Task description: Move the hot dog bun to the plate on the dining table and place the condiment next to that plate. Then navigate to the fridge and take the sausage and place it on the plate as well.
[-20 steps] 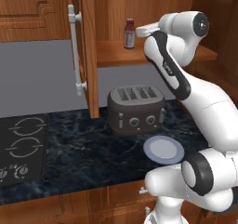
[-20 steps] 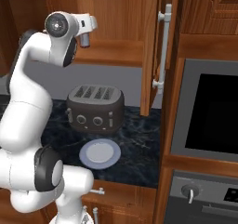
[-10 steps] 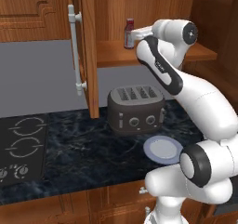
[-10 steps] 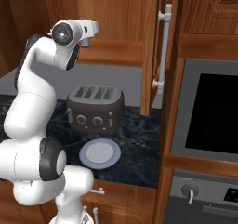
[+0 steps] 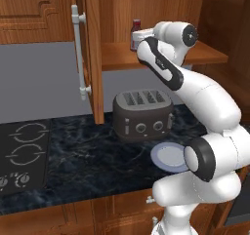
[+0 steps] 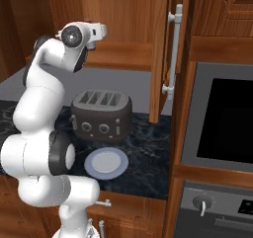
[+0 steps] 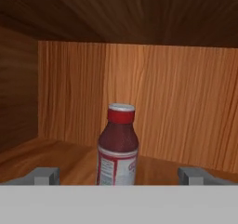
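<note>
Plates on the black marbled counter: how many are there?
1. A small round blue-grey plate lies flat on the black marbled counter, just in front of the dark four-slot toaster. The robot's white arm could hide others.

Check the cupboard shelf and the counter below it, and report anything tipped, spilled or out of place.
Nothing stands out. The condiment stands upright and capped on the cupboard shelf, with no spill around it. The gripper is open in front of it, not touching. Below, the toaster and the blue-grey plate sit squarely on the counter.
</note>
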